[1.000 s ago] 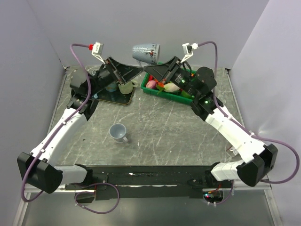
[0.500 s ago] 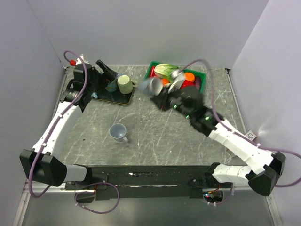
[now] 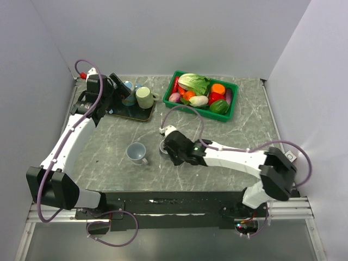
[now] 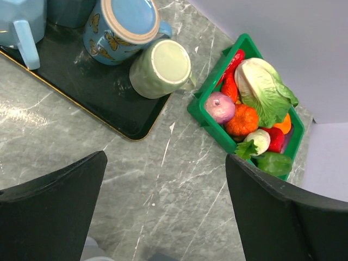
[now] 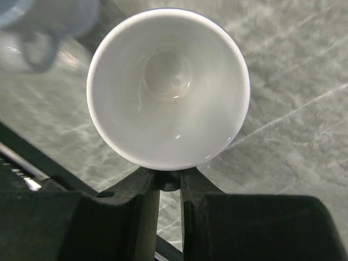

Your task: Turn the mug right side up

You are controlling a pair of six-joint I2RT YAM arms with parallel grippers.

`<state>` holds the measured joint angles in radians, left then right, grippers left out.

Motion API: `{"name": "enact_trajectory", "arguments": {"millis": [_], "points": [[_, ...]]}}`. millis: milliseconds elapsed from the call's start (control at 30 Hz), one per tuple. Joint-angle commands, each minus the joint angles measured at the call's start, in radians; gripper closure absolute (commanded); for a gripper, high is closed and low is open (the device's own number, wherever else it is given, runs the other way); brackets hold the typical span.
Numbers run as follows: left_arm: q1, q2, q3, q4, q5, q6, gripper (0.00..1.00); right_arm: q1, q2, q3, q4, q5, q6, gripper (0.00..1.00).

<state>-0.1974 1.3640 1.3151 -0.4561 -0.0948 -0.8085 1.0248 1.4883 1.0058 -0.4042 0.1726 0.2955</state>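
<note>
The right jaws are closed on the white mug [image 5: 168,87], pinching it at the edge nearest the wrist. The exact part they pinch is hidden under the rim. In the right wrist view the mug's mouth faces straight back at the camera, so its bare, glossy inside and round bottom show in full. The mug hangs low over the middle of the grey marbled worktop [image 3: 217,130], just beside an upright blue-grey mug [image 3: 136,153]. Whether its base touches the worktop cannot be told.

The left jaws stand wide open, holding nothing, above the back left of the worktop. Below them a black tray [image 4: 109,103] carries a blue mug printed with butterflies [image 4: 122,24], a pale green mug [image 4: 160,68] standing beside it and a light blue vessel [image 4: 19,24] cut off by the frame edge. Near the tray sits a green basket [image 4: 209,122] with a lettuce [image 4: 266,89], a red onion [image 4: 220,107] and other vegetables. The butterfly print is the only marking that reads.

A second ago the right arm [image 3: 234,157] held the mug high at the back, above the basket, with the left arm [image 3: 76,136] raised to meet it. Half a second ago the mug was a blur in mid-sweep in front of the basket. Now the right arm lies stretched low across the worktop and the left arm has drawn back over the tray. The blue-grey mug, tray and basket have not moved.
</note>
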Motion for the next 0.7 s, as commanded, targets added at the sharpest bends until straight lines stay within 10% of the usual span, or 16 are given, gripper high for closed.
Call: {"name": "enact_trajectory", "arguments": {"millis": [0,667], "points": [[0.006,0.017,0.009,-0.013,0.004,0.012,0.04,0.009,0.091,0.14,-0.028,0.071,0.04,1.0],[0.019,0.037,-0.048,-0.036,0.046,0.015,0.04,0.061,0.299,0.29,-0.151,0.107,0.086,1.0]]}}
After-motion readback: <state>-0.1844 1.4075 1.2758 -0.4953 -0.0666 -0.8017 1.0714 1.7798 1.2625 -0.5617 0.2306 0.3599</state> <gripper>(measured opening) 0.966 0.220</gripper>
